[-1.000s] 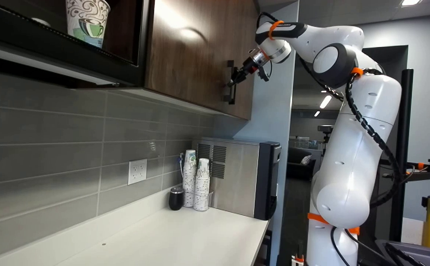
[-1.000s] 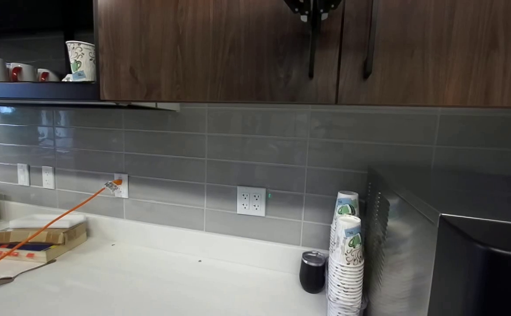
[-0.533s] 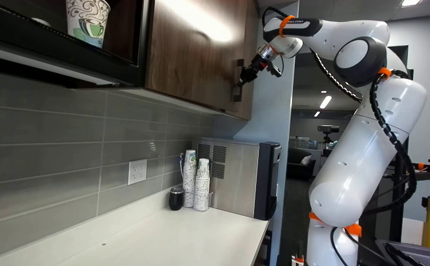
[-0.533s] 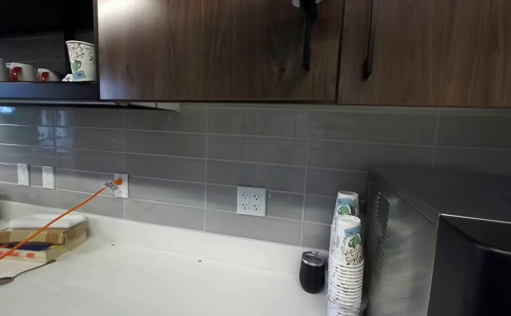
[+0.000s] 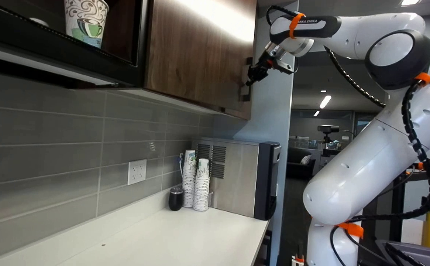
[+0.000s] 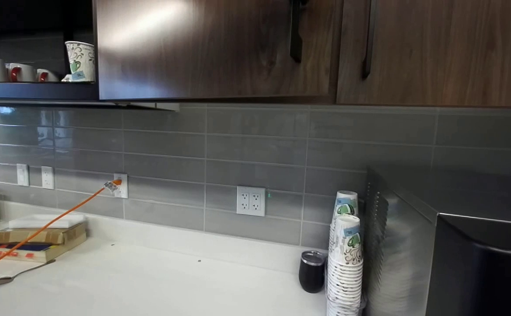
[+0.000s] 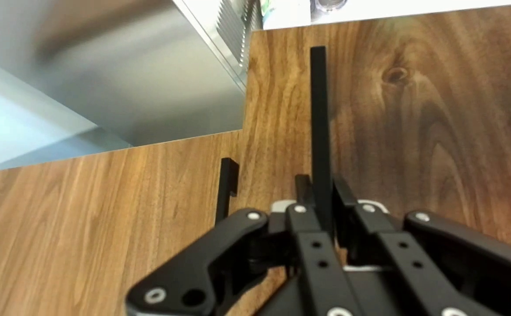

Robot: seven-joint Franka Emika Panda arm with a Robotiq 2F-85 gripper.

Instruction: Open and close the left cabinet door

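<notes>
The left cabinet door (image 6: 202,52) is a dark-brown wood-grain panel, also in an exterior view (image 5: 196,55) and on the right of the wrist view (image 7: 448,101). It stands slightly ajar, its handle side out from the cabinet front. Its black bar handle (image 7: 319,109) runs between my fingers; its lower part shows in an exterior view (image 6: 296,37). My gripper (image 7: 323,191) is closed around the bar, one finger each side. In an exterior view my gripper (image 5: 250,81) is at the handle. The cabinet inside is hidden.
The right cabinet door (image 6: 435,52) with its own bar handle (image 6: 369,44) is close beside. An open black-framed shelf (image 6: 36,90) with mugs and a paper cup adjoins the hinge side. Below are a steel machine (image 5: 233,177), stacked paper cups (image 5: 201,188) and a black tumbler (image 5: 176,198).
My gripper and arm have moved back from the cabinet, drawing the handle along. The left door has swung outward from closed to slightly open, and the light reflection on it has shifted.
</notes>
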